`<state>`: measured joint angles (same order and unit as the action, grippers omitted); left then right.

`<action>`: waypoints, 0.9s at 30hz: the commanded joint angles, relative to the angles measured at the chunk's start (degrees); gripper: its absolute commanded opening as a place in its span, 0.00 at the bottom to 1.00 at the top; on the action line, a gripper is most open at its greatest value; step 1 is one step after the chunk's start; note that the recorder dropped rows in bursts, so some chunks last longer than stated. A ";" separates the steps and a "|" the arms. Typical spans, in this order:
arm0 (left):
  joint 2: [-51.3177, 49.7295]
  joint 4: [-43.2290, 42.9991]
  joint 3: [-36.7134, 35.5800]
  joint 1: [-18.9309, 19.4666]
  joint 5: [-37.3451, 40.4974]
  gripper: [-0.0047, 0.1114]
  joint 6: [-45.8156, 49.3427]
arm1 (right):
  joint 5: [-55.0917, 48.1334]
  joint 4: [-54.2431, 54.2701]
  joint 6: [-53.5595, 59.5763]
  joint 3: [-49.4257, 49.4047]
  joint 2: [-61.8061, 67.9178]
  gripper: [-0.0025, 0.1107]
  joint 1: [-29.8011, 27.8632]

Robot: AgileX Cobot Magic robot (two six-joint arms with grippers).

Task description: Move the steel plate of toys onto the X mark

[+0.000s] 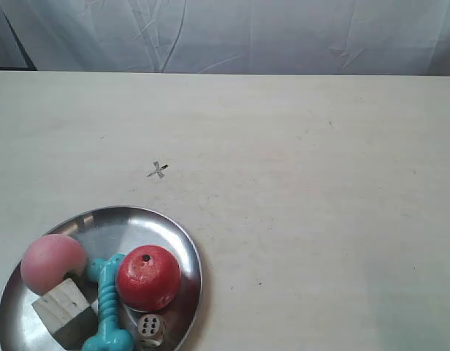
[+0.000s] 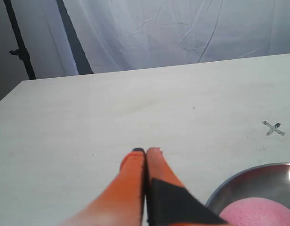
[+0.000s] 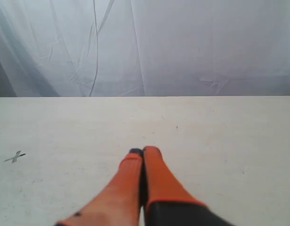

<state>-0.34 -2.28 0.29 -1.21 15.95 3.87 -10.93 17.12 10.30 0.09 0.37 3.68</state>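
Note:
The steel plate [image 1: 182, 248] lies at the exterior view's lower left, cut off by the frame edge. It holds a red ball with a hole [image 1: 148, 278], a pink ball [image 1: 52, 263], a teal bone [image 1: 108, 303], a wooden cube [image 1: 64, 311] and a small die [image 1: 150, 329]. The X mark [image 1: 158, 170] is on the bare table beyond the plate. My left gripper [image 2: 145, 151] is shut and empty, beside the plate's rim [image 2: 234, 181], with the pink ball [image 2: 260, 214] and X mark [image 2: 274, 128] in view. My right gripper [image 3: 142, 151] is shut and empty; the X mark [image 3: 15, 156] lies off to its side.
A pale table [image 1: 320, 183] fills the scene, its far edge against a white curtain [image 1: 247, 33]. A dark stand pole [image 2: 20, 40] rises beyond the table corner in the left wrist view. Neither arm appears in the exterior view.

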 commanded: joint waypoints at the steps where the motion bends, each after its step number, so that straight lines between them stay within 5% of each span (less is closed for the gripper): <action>1: 0.34 -0.01 -0.29 0.10 -0.57 0.04 -0.32 | 0.78 0.13 0.26 -0.09 -0.37 0.02 -0.37; 11: 0.34 -0.36 -0.29 0.10 -0.57 0.04 -0.03 | 1.30 0.56 0.26 -0.09 -0.37 0.02 -0.37; 19: 0.34 -10.01 -0.29 0.10 -0.57 0.04 1.36 | 1.65 38.36 -7.95 -0.09 -0.37 0.02 -0.37; 27: 0.34 -15.00 -0.29 0.10 -7.16 0.04 1.36 | 1.88 40.03 -7.95 -0.09 -0.37 0.02 -0.37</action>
<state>-0.34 -13.56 0.29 -1.21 13.94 5.29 -9.68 56.53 2.26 0.09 0.37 3.68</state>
